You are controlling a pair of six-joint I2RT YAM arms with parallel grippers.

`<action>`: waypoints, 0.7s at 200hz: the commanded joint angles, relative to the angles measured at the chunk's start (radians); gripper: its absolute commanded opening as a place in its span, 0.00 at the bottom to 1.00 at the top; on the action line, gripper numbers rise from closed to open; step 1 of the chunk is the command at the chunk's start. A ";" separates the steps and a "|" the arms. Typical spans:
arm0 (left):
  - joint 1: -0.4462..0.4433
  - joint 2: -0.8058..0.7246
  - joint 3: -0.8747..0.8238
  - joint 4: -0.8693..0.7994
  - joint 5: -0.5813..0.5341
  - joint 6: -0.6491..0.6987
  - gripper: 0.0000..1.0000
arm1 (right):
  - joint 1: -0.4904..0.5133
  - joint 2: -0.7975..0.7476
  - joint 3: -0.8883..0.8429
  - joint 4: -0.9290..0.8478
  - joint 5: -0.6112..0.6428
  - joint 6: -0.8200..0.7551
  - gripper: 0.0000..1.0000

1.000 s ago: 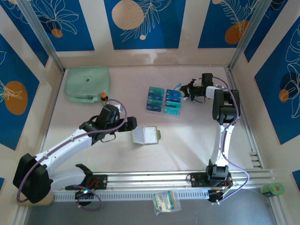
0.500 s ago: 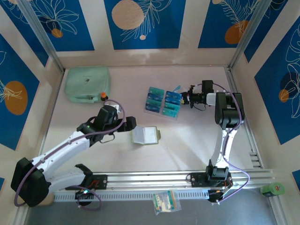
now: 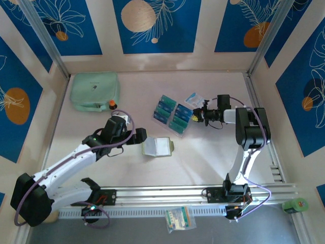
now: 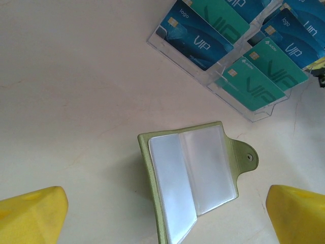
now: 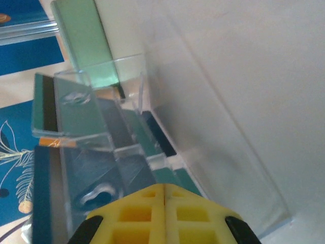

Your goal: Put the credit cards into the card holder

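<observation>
Overhead and wrist views of the desk [image 3: 203,157]. The card holder [image 3: 158,146] lies open and flat near the middle of the desk, its clear pockets [image 4: 195,175] facing up and its snap tab [image 4: 248,156] pointing toward the right edge. The left gripper [image 3: 140,135] hovers just left of it, jaws spread wide and holding nothing; in the left wrist view the yellow fingertips [image 4: 33,213] stand apart on either side of the holder. The credit cards [image 3: 171,115], teal and blue, sit in the tiers of a clear stand [image 4: 254,111] between the holder and the far edge, slightly right of centre. The right gripper [image 3: 196,116] is at the stand's right side, jaws closed on something thin; whether they touch the stand cannot be told. A white-and-blue packet [image 3: 193,98] lies just beyond the stand, and a mint-green pouch [image 3: 95,90] rests in the far left corner
</observation>
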State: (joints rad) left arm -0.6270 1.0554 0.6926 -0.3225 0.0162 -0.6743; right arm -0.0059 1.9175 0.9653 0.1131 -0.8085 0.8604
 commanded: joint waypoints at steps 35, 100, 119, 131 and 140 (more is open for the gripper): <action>-0.010 -0.012 -0.013 0.009 -0.025 0.010 1.00 | -0.024 -0.323 -0.018 -0.298 0.227 -0.146 0.04; -0.010 -0.012 -0.030 0.011 -0.055 0.030 1.00 | 0.197 -0.560 0.146 -0.635 0.595 -0.379 0.49; -0.009 -0.011 -0.036 0.009 -0.060 0.029 1.00 | 0.308 -0.526 0.225 -0.723 0.692 -0.468 0.55; -0.010 -0.011 -0.036 0.005 -0.065 0.033 1.00 | 0.371 -0.484 0.277 -0.772 0.742 -0.520 0.56; -0.009 -0.012 -0.038 0.001 -0.071 0.035 1.00 | 0.412 -0.448 0.313 -0.805 0.777 -0.553 0.57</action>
State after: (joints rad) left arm -0.6270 1.0554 0.6701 -0.3222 -0.0257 -0.6693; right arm 0.3180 1.3979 1.1984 -0.5152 -0.1886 0.4595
